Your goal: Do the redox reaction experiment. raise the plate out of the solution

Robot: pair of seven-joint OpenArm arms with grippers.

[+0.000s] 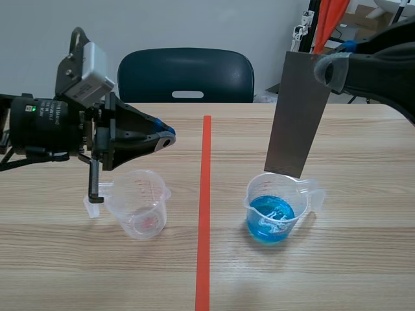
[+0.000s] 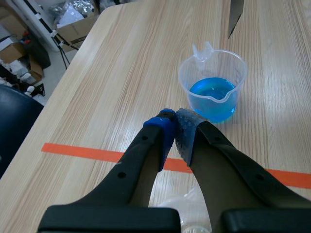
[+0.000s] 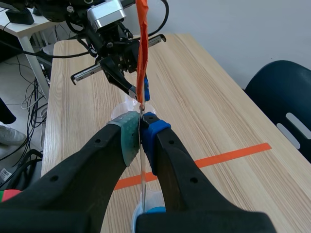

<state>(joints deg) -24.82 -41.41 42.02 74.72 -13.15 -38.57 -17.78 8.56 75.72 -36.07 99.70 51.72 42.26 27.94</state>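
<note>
Quick status from my side. My right tool (image 1: 331, 70) is clamped on the top end of the plate (image 1: 295, 116), a flat grey metal strip hanging straight down with a slight lean. From my right wrist camera I see it edge-on, pinched tight between the two pads, so the grip looks solid.

The plate is out of the liquid. Its bottom edge sits about level with the back rim of the beaker of blue solution (image 1: 275, 207), and from my left wrist camera the lower corner of the plate shows up beyond the beaker, clear of the blue stuff. I can't tell from these angles whether it's directly over the opening or a bit behind it. The beaker stands upright on the worktop (image 1: 363, 259), on the right side of the orange-red tape line (image 1: 205, 207), with liquid filling only the lower part.

My left tool (image 2: 175, 127) has its fingers pressed together, holding nothing. It hangs in the air on the left side of the tape line, tip pointing toward the middle, right above the empty beaker (image 1: 137, 204), a clear one with printed markings, upright, well apart from the blue one.

There's a dark chair (image 1: 186, 74) tucked in at the far side of the worktop.
</note>
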